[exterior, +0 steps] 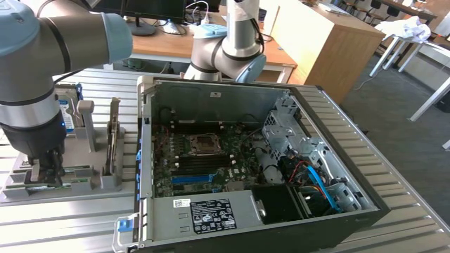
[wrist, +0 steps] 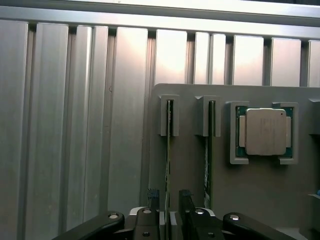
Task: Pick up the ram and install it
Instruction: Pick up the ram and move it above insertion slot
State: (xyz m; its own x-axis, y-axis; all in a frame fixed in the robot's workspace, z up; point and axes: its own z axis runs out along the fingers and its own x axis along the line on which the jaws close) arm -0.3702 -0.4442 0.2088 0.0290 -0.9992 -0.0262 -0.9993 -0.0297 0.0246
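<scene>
The pincer (wrist: pixel 169 202) straddles the ram (wrist: pixel 168 150), with a sliver of room at each finger. A second stick (wrist: pixel 208 150) stands just beside one finger and crowds that side; on the other side lies bare desk (wrist: pixel 75 130). In the exterior view the case (exterior: pixel 211 100) is open on top, its wall (exterior: pixel 144 153) rising between holder (exterior: pixel 113 182) and motherboard (exterior: pixel 204 158). Cables (exterior: pixel 313 176) crowd the exterior view's right.

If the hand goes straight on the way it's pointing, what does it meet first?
Probably the ram, standing on edge in the gray holder between the hand's open fingers; depth is unclear.
</scene>
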